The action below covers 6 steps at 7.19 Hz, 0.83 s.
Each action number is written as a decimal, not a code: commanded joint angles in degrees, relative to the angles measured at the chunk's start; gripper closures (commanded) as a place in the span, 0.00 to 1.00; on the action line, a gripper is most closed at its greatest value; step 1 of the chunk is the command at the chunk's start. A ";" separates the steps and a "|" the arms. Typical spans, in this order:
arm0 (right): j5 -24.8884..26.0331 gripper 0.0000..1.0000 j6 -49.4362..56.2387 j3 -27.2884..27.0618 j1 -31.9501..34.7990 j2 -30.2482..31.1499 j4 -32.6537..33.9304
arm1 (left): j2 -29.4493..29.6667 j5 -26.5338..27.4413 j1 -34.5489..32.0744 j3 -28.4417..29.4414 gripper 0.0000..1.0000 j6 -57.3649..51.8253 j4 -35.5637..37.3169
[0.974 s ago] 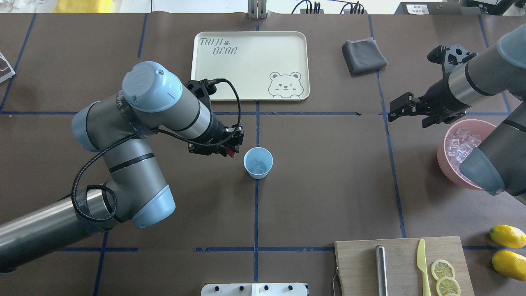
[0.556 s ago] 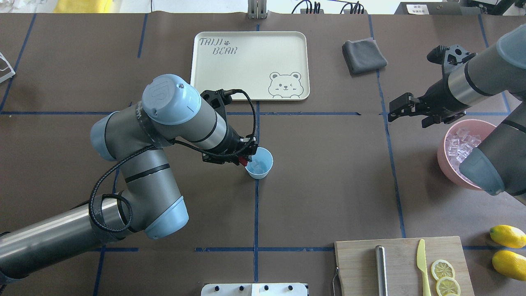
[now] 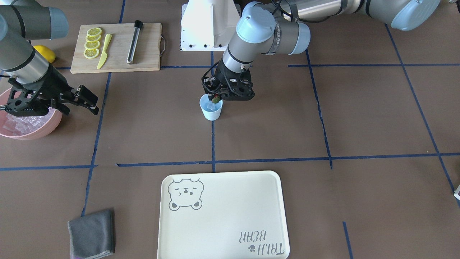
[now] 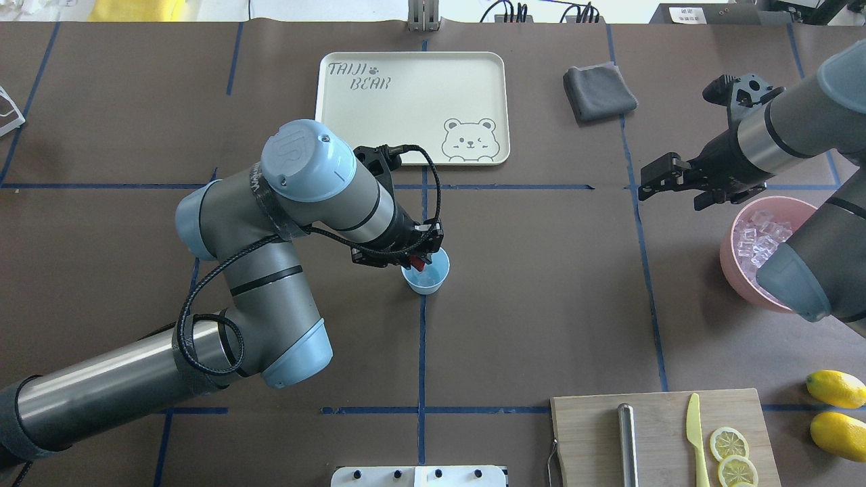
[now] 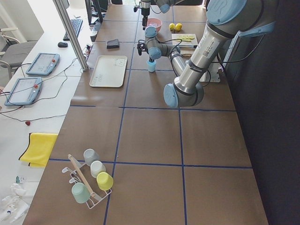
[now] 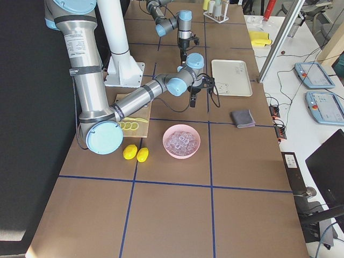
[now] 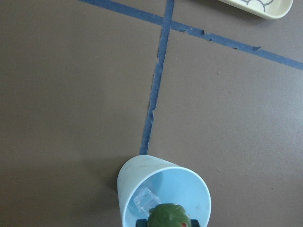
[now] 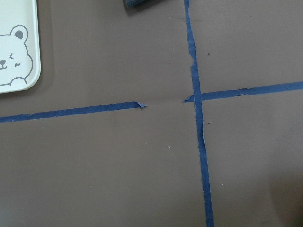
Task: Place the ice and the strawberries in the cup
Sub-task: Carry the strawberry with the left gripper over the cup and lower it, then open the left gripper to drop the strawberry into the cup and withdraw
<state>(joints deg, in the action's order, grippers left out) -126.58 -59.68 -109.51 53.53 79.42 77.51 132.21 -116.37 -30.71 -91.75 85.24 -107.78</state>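
Note:
The pale blue cup (image 4: pixel 426 276) stands mid-table and also shows in the front view (image 3: pixel 211 109) and the left wrist view (image 7: pixel 163 189). A clear ice cube (image 7: pixel 145 200) lies inside it. My left gripper (image 4: pixel 418 260) is shut on the small red strawberry (image 4: pixel 417 262) with its green top (image 7: pixel 168 216), held just over the cup's rim (image 3: pixel 215 99). My right gripper (image 4: pixel 655 177) hangs over the table left of the pink bowl, jaws apart and empty. More ice (image 4: pixel 759 238) fills that bowl.
The pink bowl (image 4: pixel 733 264) sits at the right under my right arm. A cream bear tray (image 4: pixel 411 108) and a grey cloth (image 4: pixel 598 91) lie at the back. A cutting board (image 4: pixel 663 436) with muddler, knife and lemon slices, and two lemons (image 4: pixel 836 387), are front right.
My left arm has moved right, carrying the strawberry from left of the cup to over its rim. The right arm has not moved.

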 commanded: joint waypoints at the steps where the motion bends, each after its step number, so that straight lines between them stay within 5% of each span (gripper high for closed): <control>1: -0.16 0.01 0.00 0.00 0.00 0.03 0.01 | 0.06 0.09 0.12 1.04 0.39 -0.16 -1.90; 3: -0.25 0.01 0.00 -0.44 0.09 0.12 0.01 | 0.06 0.09 0.04 0.87 0.01 -0.33 -1.91; 6: -4.35 0.01 2.26 -0.71 3.75 1.95 0.18 | -1.07 0.18 -0.92 -2.19 0.01 -0.25 -0.77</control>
<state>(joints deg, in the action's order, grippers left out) -128.39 -59.10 -110.15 54.88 80.28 77.56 131.87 -116.22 -30.97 -92.30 84.98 -109.22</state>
